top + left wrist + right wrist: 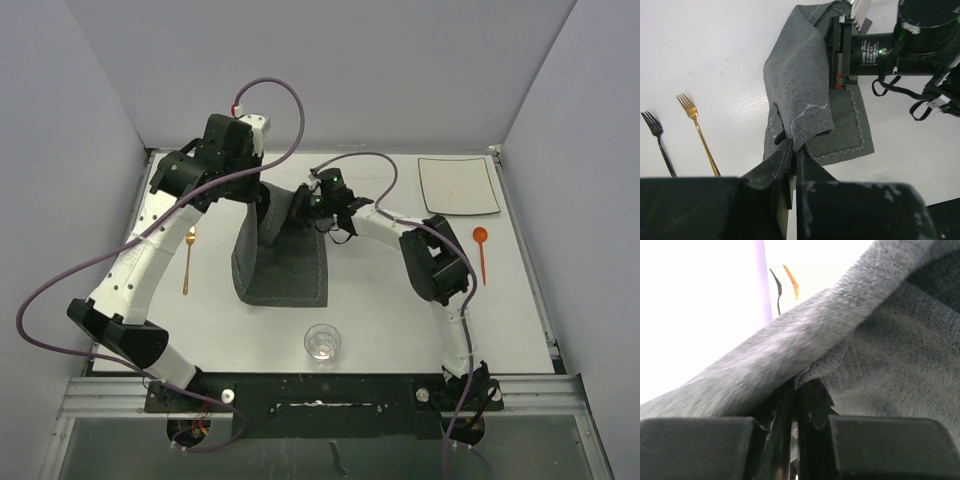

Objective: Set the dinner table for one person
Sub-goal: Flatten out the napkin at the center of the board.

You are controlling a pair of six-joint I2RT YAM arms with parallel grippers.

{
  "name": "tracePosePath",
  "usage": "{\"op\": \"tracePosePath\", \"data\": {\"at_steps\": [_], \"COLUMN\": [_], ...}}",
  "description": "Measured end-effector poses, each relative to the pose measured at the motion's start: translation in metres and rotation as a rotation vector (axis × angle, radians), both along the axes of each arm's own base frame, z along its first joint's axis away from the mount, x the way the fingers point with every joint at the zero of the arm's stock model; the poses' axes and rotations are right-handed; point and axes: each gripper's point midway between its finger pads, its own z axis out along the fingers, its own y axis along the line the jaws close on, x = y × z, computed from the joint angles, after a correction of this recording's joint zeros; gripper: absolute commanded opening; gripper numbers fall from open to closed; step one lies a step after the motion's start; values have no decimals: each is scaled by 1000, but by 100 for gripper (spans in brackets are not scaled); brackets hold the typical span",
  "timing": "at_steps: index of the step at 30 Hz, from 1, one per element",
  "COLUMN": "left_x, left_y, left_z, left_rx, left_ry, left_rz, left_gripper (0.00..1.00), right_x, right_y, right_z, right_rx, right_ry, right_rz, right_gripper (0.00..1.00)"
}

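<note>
White and flat, with a thin metal edge, the tabletop [400, 310] fills the floor between grey walls and dwarfs everything on it. At its middle a dark grey cloth placemat [285, 270] lies with its near part flat and its far edge lifted and folded. The left jaws are clamped on one fold of it, and the right jaws pinch the cloth just beside them. A gold fork [188, 260] and a black fork [659, 142] lie to the left, a clear glass [322, 342] near the front edge, and a white plate [458, 185] and an orange spoon [481, 250] to the right.
</note>
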Motion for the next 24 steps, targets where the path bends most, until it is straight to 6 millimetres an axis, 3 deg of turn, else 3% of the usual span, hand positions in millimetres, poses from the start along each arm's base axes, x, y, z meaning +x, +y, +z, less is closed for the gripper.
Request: {"op": "tracePosePath", "data": {"at_steps": [5, 16, 24], "left_x": [0, 0, 1], "left_y": [3, 10, 8], "left_z": [3, 8, 20], "left_rx": [4, 20, 1], "left_ry": [-11, -33, -61], "left_rz": [9, 34, 32], "left_gripper": [0, 0, 0], "right_x": [6, 35, 67], "right_y": [-18, -88, -143], "right_z": [39, 110, 164], "right_rx": [2, -35, -67], "right_ry": [-72, -206, -306], "right_rz": [-12, -90, -152], "right_gripper": [0, 0, 0]}}
